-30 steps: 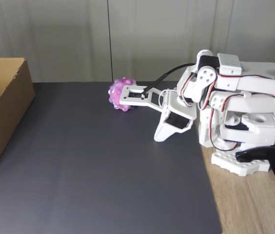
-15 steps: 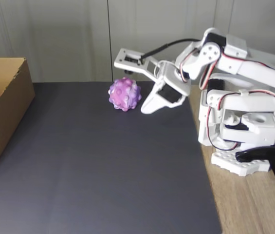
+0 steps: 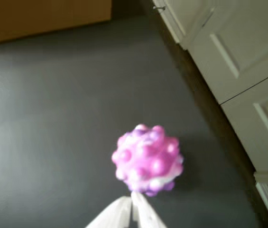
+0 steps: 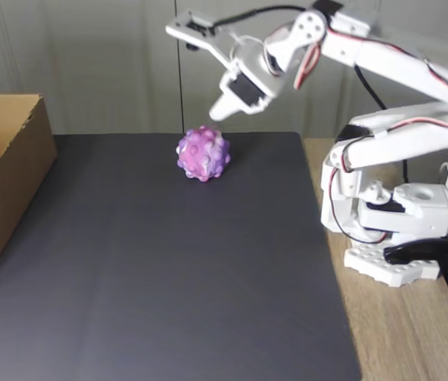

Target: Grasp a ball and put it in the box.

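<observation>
Raised above the tabletop (image 4: 168, 262), the end effector (image 4: 217, 111) is seen in the fixed view just above and slightly right of the ball (image 4: 203, 154), with clear air between them. In the wrist view its two white fingertips (image 3: 124, 213) appear nearly pressed together at the bottom edge, right below the ball (image 3: 147, 160); the end effector (image 3: 133, 202) is therefore judged closed, or almost so, and nothing is held or touched by it.

The ball is found resting on the dark mat near its far edge, close to the wall panels (image 3: 238, 57). The box (image 4: 1, 171) is seen at the left side in the fixed view, well apart from the ball, with its top open.

The step in hand is judged to be the approach for a grasp. For this to be done well, the jaws would have to be spread wider than the ball before any descent, since a closed tip lowered onto the bumpy surface would likely push the ball away. The fingers should be brought down on either side of it, centred, and closed only once the ball's widest part sits between them.
</observation>
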Controlling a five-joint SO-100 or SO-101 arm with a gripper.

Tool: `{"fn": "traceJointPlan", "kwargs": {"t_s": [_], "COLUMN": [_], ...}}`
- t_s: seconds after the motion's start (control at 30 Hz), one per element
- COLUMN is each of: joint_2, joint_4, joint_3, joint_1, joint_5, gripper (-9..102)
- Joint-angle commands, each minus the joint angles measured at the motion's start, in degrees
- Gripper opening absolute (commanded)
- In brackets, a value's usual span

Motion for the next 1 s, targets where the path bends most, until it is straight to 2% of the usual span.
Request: {"fn": "traceJointPlan", "kwargs": {"t_s": [0.0,0.13,0.57,0.97], "joint_2": [-3.5,-7.3,-17.1,-27.2], "joint_4": [-1.4,-2.9,-9.1,-14.4], "joint_3": [-5.4,-7.7,-7.7,-6.6], "joint_1": [1.9,5.2,10.0,10.0], "joint_5": [1.4,1.9,3.2,4.7], "gripper": [0,5,32,38]}}
